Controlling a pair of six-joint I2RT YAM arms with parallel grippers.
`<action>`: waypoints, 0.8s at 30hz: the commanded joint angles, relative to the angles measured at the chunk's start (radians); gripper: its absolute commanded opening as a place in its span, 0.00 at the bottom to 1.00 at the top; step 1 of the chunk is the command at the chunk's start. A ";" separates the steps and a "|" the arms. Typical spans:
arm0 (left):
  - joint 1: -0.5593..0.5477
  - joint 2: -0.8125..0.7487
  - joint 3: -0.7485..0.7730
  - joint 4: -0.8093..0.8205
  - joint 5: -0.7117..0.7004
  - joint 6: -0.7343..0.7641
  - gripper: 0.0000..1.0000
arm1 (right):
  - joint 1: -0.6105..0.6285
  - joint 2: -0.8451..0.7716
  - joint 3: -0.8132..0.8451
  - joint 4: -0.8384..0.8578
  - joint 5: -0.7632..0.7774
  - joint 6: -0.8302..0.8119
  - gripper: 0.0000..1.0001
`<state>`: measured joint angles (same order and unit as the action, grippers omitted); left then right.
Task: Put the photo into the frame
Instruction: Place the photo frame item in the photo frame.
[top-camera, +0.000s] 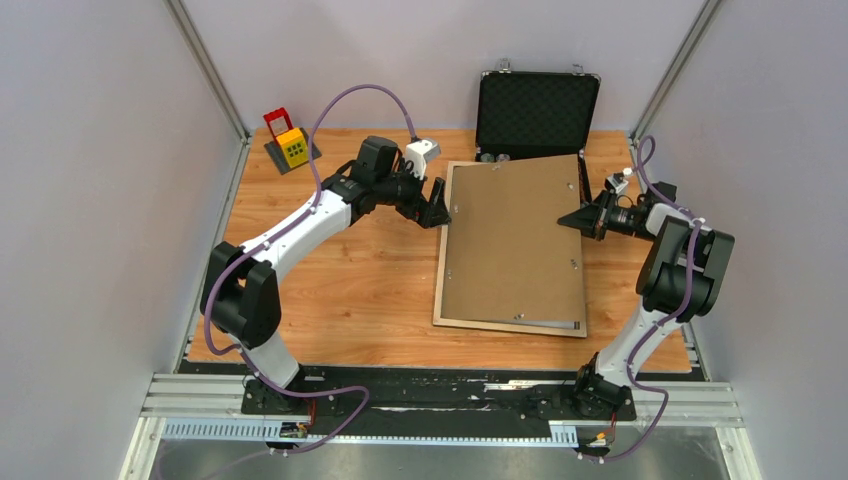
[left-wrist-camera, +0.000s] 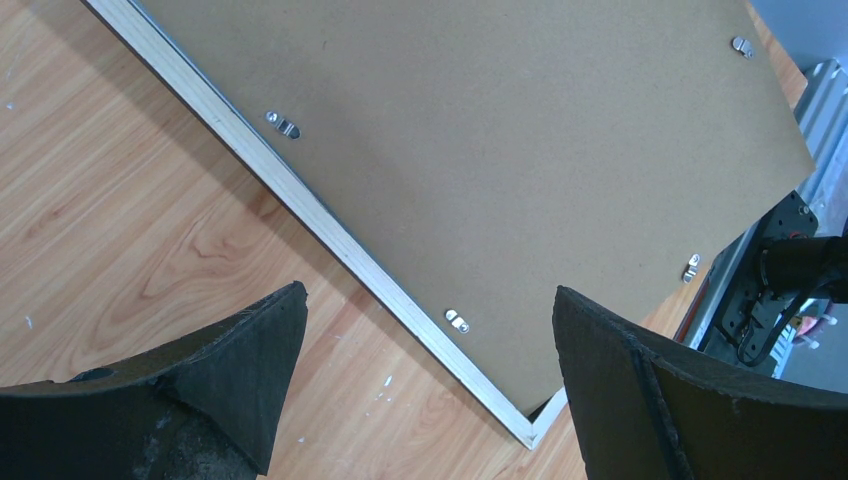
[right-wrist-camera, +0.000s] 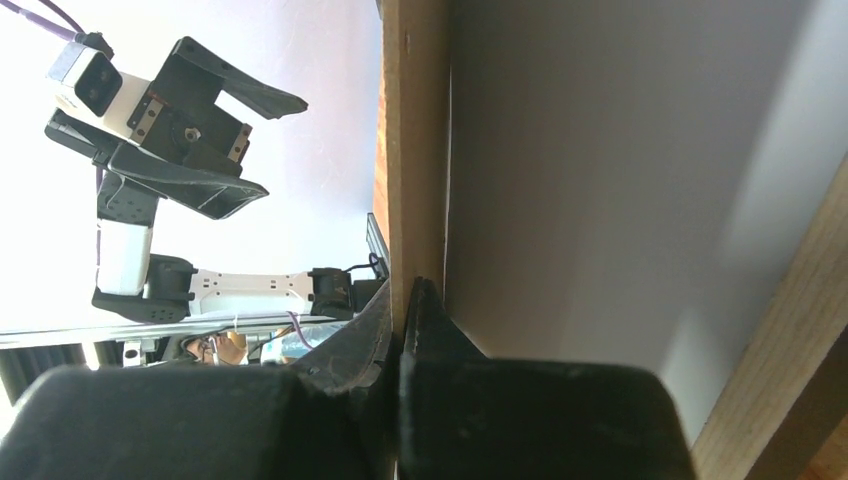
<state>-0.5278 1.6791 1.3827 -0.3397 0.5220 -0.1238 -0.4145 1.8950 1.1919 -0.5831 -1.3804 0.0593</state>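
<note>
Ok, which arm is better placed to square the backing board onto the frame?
Right: the right gripper is shut on the backing board's right edge; the left gripper hangs open beside the frame's left rail, holding nothing.

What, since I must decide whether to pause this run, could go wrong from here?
1. The backing board lies skewed over the frame, so the right pincer, shut at its right edge, may drag the frame along or shove the board toward the open black case.
2. The open left pincer hangs close to the frame's far-left corner and could knock it.
3. No photo shows; it may lie under the board.
</note>
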 joint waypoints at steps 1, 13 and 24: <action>0.006 -0.018 -0.001 0.030 0.016 0.010 1.00 | 0.007 0.007 0.004 0.013 -0.119 0.050 0.00; 0.007 -0.016 0.000 0.029 0.014 0.011 1.00 | 0.022 0.030 -0.001 0.039 -0.108 0.064 0.00; 0.007 -0.018 -0.005 0.030 0.014 0.013 1.00 | 0.028 0.051 0.013 0.040 -0.079 0.040 0.00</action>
<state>-0.5278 1.6791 1.3827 -0.3397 0.5224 -0.1238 -0.3996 1.9408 1.1854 -0.5400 -1.3861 0.0883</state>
